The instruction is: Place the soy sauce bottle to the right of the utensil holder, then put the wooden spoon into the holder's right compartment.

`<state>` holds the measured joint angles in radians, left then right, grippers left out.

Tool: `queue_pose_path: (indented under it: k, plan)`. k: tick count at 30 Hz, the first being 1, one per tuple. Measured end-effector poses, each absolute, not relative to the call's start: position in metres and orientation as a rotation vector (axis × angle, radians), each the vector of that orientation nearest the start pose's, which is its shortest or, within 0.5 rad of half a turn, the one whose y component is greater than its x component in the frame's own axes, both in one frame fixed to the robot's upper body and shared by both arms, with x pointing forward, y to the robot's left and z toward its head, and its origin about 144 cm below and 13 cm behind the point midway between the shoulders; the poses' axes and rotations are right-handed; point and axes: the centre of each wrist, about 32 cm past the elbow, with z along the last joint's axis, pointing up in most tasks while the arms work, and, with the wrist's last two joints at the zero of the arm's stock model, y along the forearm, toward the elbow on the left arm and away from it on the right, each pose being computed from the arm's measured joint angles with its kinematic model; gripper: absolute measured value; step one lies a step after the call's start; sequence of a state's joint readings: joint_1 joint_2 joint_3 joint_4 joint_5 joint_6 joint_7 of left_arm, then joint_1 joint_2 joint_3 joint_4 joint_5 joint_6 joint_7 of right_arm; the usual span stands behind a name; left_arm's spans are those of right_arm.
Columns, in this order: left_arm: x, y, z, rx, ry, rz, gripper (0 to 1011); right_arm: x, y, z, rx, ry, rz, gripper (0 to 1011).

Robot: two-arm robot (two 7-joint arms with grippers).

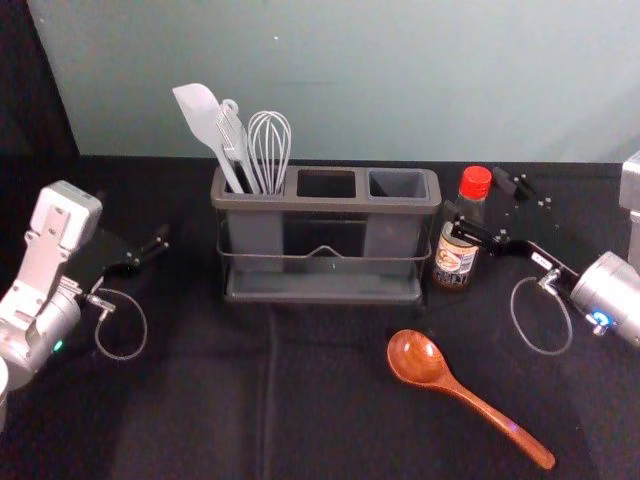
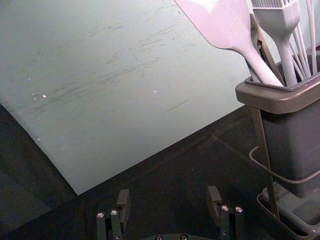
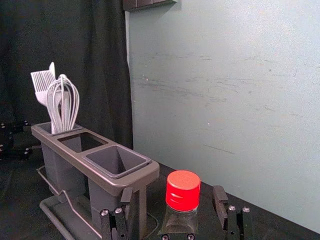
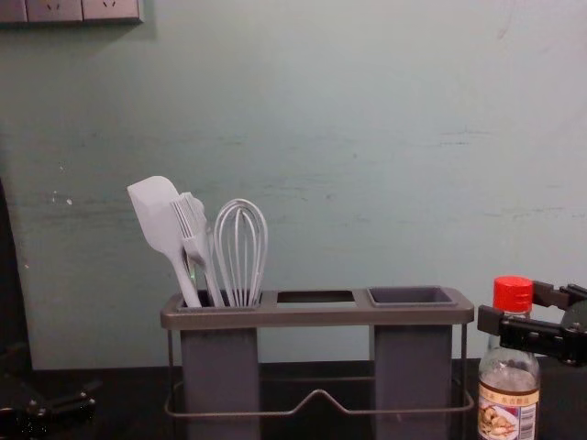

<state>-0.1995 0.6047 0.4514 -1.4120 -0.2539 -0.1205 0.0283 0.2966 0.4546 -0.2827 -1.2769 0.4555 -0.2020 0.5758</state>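
Black cloth (image 1: pixel 200 400) covered the table before a pale green wall (image 1: pixel 400 80), and the soy sauce bottle (image 1: pixel 455 255) stood upright on it, just beside the right end of the utensil holder (image 1: pixel 325 203). The bottle step looked to be the one in hand: the right gripper (image 3: pixel 173 195) reached in around the bottle's upper part, its fingers wide, one to each side of the red cap (image 3: pixel 183 190), with gaps showing. Whether it had let go or was about to grip could not be told. If the spot was final, the next move called for backing straight off without tipping the bottle, then going for the wooden spoon (image 1: pixel 418 358), which lay in front of the holder, its handle slanting toward the robot's right. The left gripper (image 2: pixel 169 195) idled beyond the holder's left end, spread and holding nothing. Counted up, there were one bottle, one spoon and one holder with three openings; at least three utensils, a spatula (image 4: pixel 158 215), a comb-like tool (image 4: pixel 194 243) and a whisk (image 4: pixel 240 247), stood in the left one, and the right compartment (image 3: pixel 117 159) was empty.
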Motion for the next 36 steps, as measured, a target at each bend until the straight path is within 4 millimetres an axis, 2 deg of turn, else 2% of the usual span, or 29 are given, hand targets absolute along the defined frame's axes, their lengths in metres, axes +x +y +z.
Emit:
queue_pose_path:
  k: [12, 19, 27, 36]
  plan:
    - [0.489, 0.310, 1.140, 0.304, -0.285, 1.248, 1005, 0.531, -0.321, 1.159, 0.015, -0.127, -0.872, 1004]
    - [0.489, 0.310, 1.140, 0.304, -0.285, 1.248, 1005, 0.525, -0.324, 1.167, 0.029, -0.147, -0.870, 1004]
    - [0.489, 0.310, 1.140, 0.305, -0.285, 1.248, 1005, 0.509, -0.328, 1.185, 0.056, -0.157, -0.861, 1004]
    - [0.489, 0.310, 1.140, 0.305, -0.285, 1.248, 1005, 0.480, -0.334, 1.223, -0.009, -0.186, -0.838, 1004]
